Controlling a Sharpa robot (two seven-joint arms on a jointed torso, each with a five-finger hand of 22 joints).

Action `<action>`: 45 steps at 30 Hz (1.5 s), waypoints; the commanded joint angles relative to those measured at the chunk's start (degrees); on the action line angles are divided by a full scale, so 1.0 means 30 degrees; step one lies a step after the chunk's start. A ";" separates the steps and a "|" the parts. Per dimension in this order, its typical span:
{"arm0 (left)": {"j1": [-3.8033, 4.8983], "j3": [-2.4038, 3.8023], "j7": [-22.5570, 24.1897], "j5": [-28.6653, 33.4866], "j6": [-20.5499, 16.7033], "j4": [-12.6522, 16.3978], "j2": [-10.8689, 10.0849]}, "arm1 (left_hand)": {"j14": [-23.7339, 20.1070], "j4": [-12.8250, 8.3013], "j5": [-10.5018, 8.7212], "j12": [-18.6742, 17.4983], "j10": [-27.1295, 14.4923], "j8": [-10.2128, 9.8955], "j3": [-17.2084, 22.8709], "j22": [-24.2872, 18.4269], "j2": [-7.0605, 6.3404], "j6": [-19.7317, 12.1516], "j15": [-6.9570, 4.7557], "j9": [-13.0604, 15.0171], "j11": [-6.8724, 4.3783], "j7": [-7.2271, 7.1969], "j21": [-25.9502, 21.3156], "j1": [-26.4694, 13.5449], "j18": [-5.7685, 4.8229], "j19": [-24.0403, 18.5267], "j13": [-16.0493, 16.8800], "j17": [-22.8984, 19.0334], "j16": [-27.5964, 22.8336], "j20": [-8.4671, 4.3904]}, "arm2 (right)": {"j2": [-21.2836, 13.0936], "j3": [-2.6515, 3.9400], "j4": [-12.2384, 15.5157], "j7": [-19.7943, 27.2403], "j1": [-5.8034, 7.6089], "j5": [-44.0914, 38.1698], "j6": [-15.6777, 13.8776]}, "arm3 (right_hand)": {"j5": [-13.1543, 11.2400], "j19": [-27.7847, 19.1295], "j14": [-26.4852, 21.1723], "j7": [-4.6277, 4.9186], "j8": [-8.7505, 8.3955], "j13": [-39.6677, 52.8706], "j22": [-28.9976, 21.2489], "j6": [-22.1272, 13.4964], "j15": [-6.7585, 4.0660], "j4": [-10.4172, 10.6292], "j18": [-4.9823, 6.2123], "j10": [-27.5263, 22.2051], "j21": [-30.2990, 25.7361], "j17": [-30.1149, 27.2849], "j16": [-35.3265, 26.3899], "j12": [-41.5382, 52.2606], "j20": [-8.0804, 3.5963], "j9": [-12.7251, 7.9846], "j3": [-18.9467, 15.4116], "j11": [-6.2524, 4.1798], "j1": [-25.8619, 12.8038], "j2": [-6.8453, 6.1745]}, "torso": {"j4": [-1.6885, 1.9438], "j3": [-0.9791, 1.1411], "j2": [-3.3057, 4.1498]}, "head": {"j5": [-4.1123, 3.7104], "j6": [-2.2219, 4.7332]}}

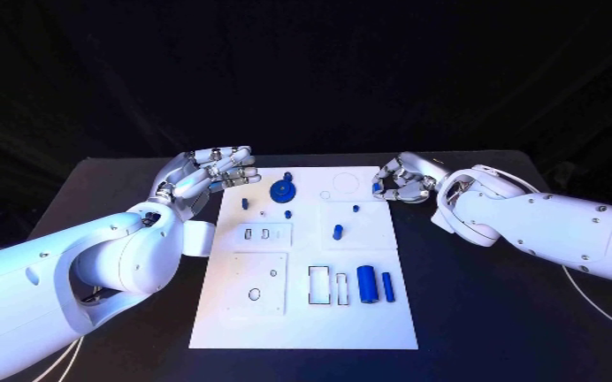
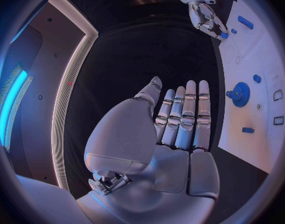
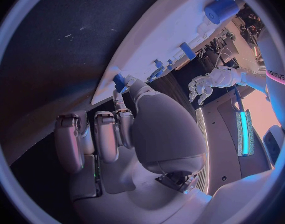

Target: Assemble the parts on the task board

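Black table (image 1: 510,311), white task board (image 1: 306,311); left hand (image 1: 214,170) fingers spread, empty; right hand (image 1: 406,180) fingers pinch blue part (image 3: 119,82)

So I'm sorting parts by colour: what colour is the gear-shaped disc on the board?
Blue; the gear-shaped disc shows best in the left wrist view.

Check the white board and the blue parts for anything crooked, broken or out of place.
Nothing stands out. The board lies flat and square on the table, the blue gear and blue cylinder rest on it, and no part looks broken or off the board.

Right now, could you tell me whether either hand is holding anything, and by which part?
The right hand pinches a small blue part at its fingertips, by one end. The left hand holds nothing.
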 commanded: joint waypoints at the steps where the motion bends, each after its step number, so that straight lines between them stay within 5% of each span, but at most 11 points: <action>1: 0.0015 0.0009 0.0088 -0.0105 0.0347 0.0047 0.0003 | 0.0157 -0.0135 0.0070 -0.0043 0.0058 -0.0126 0.0008 -0.0020 -0.0056 0.0075 0.0035 -0.0006 0.0054 0.0033 -0.0075 0.0127 0.0095 -0.0039 -0.0005 -0.0014 -0.0105 0.0036 | 0.0048 0.0000 -0.0025 -0.0129 -0.0018 -0.0099 0.0191 | 0.0073 0.1812 0.1769 0.0007 0.0075 0.3191 0.4731 0.0178 0.0002 -0.0019 -0.0187 0.0393 0.0104 0.4059 0.0092 0.0142 -0.0008 0.0033 0.0068 -0.0045 0.0086 0.0176 | -0.0008 0.0008 -0.0008 | 0.0005 -0.0032; 20: 0.0016 0.0009 0.0057 -0.0105 0.0342 0.0076 -0.0027 | 0.0171 -0.0173 0.0068 -0.0073 0.0067 -0.0151 0.0038 -0.0032 -0.0059 0.0083 0.0036 -0.0006 0.0059 0.0040 -0.0077 0.0138 0.0094 -0.0034 -0.0006 -0.0014 -0.0142 0.0034 | 0.0289 0.0000 -0.0194 -0.0630 -0.0059 -0.0294 0.0289 | 0.0088 0.1963 0.1799 -0.0016 0.0110 0.3326 0.4982 0.0337 -0.0018 -0.0111 -0.0259 0.0524 0.0335 0.4186 0.0155 0.0309 -0.0034 0.0046 0.0118 -0.0068 0.0168 0.0185 | -0.0010 0.0023 0.0002 | 0.0010 -0.0092; 33: 0.0017 0.0009 0.0058 -0.0105 0.0335 0.0095 -0.0039 | 0.0171 -0.0173 0.0068 -0.0073 0.0067 -0.0151 0.0038 -0.0032 -0.0059 0.0083 0.0036 -0.0006 0.0059 0.0040 -0.0077 0.0138 0.0094 -0.0034 -0.0006 -0.0014 -0.0142 0.0034 | 0.0394 0.0001 -0.0189 -0.0983 -0.0122 -0.0457 -0.0433 | 0.0184 0.1992 0.1823 -0.0288 0.0432 0.3460 0.5030 0.1104 -0.0181 -0.0298 -0.0273 0.0651 0.0380 0.4293 0.0208 0.0470 -0.0160 0.0176 0.0456 -0.0289 0.0387 0.0623 | -0.0013 0.0018 -0.0013 | 0.0005 -0.0169; 45: 0.0017 0.0009 0.0063 -0.0105 0.0334 0.0093 -0.0065 | 0.0171 -0.0173 0.0068 -0.0073 0.0067 -0.0151 0.0038 -0.0032 -0.0059 0.0083 0.0036 -0.0006 0.0059 0.0040 -0.0077 0.0138 0.0094 -0.0034 -0.0006 -0.0014 -0.0142 0.0034 | 0.0077 0.0089 0.1180 -0.1408 0.0117 -0.0553 -0.1302 | -0.0003 0.1992 0.1842 -0.0397 0.0497 0.3493 0.5030 0.1267 -0.0283 -0.0416 -0.0273 0.0684 0.0380 0.4377 0.0249 0.0502 -0.0261 0.0203 0.0835 -0.0395 0.0531 0.0990 | 0.0004 -0.0020 -0.0047 | -0.0030 -0.0168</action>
